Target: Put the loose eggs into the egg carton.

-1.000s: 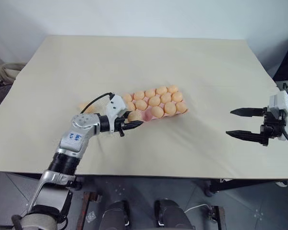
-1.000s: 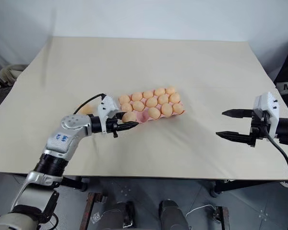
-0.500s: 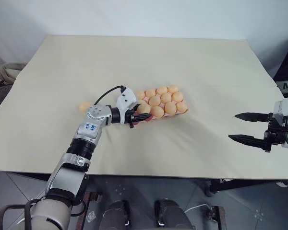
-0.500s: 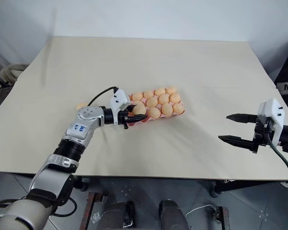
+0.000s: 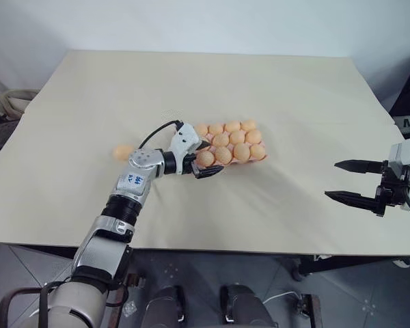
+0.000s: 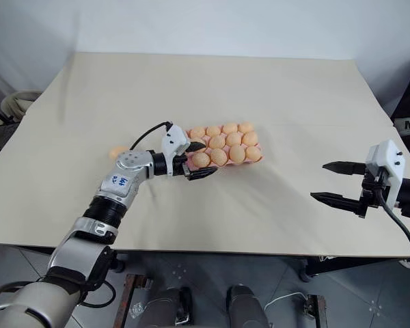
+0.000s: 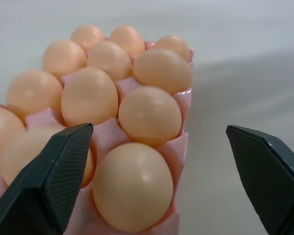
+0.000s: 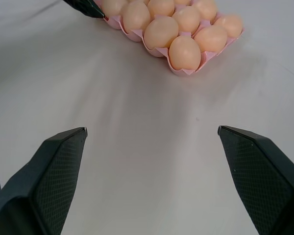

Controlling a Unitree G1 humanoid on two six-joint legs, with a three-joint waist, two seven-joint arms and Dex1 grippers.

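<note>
Reaching forward, left claw [image 5: 203, 160] agape at egg carton [image 5: 258, 158].

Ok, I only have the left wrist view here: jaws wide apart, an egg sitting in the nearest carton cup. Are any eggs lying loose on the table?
Observer: Yes, one. A loose egg lies on the table, off the left end of the egg carton, on the far side of the left arm.
Operator: And where is the right gripper?
Observer: The right gripper hangs over bare table well to the right of the carton, jaws open, holding nothing.
</note>
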